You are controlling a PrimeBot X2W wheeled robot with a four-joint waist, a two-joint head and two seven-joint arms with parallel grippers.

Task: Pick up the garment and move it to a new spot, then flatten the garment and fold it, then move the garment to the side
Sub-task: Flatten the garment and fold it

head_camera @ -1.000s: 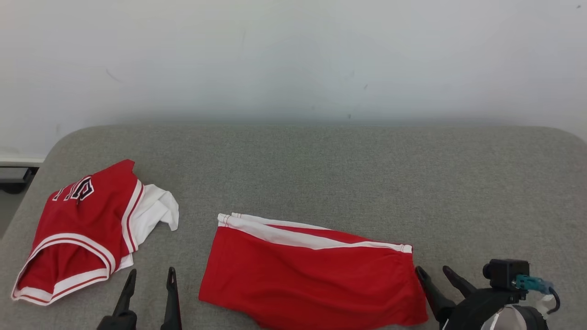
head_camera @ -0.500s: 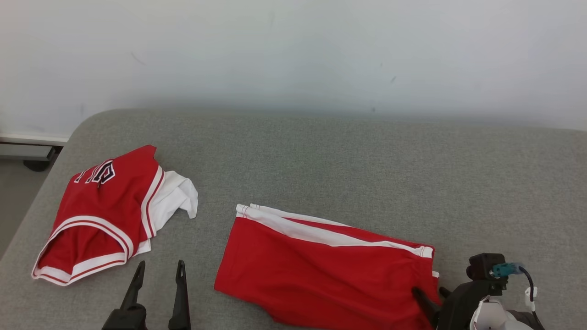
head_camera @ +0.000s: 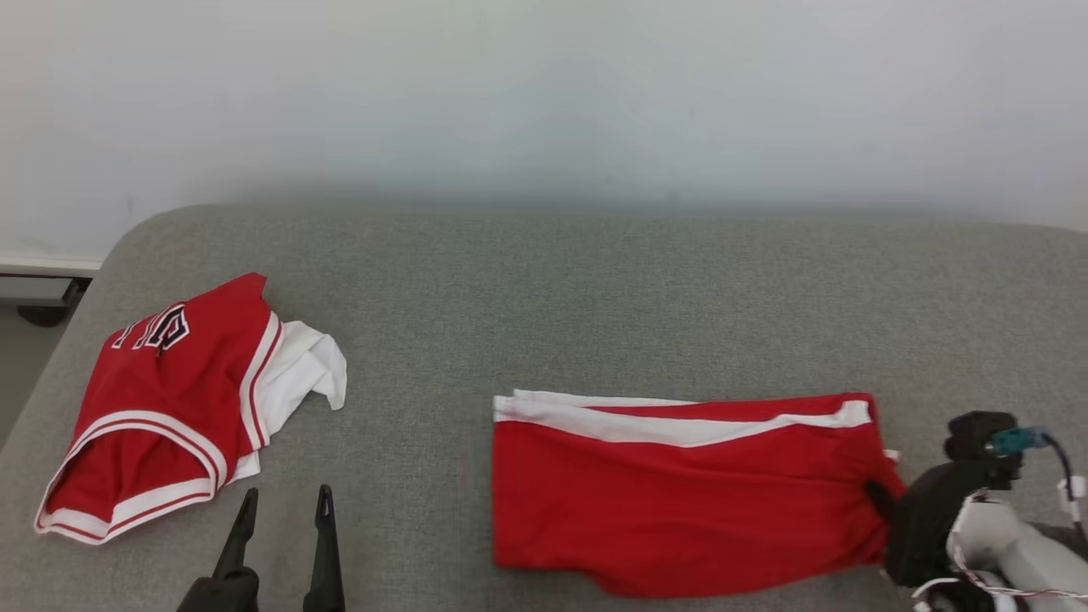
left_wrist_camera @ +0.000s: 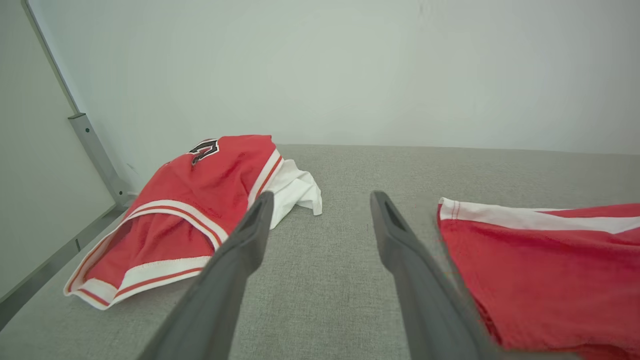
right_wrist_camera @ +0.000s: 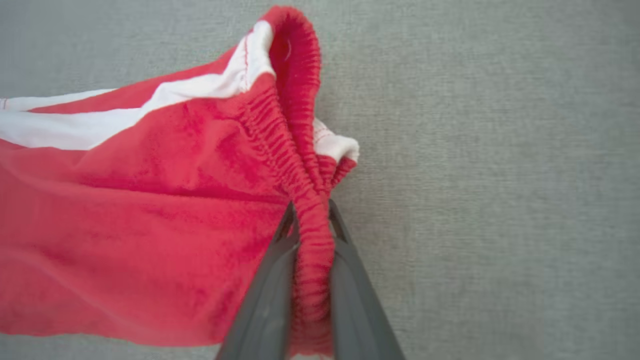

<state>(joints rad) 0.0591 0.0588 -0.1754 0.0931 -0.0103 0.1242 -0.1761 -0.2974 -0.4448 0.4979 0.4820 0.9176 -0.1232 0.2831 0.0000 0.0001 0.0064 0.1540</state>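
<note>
We hold the red shorts by one end.
On our far left a red top [head_camera: 153,399] with white trim lies crumpled on the grey pad [head_camera: 544,289]. Next to it our left gripper [head_camera: 286,493] points forward, its fingers wide apart and holding nothing. The red shorts [head_camera: 680,501] lie flat, a bit right of the middle. At their right end our right gripper [right_wrist_camera: 311,210] pinches the stretchy waistband [right_wrist_camera: 280,140] tight.

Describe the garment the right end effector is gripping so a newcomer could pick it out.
On the grey padded surface, look to the right half, where red shorts lie spread flat. The right end effector pinches their elastic waistband. Unlike the rumpled red jersey at the left, they bear no lettering, only a white side stripe.
</note>
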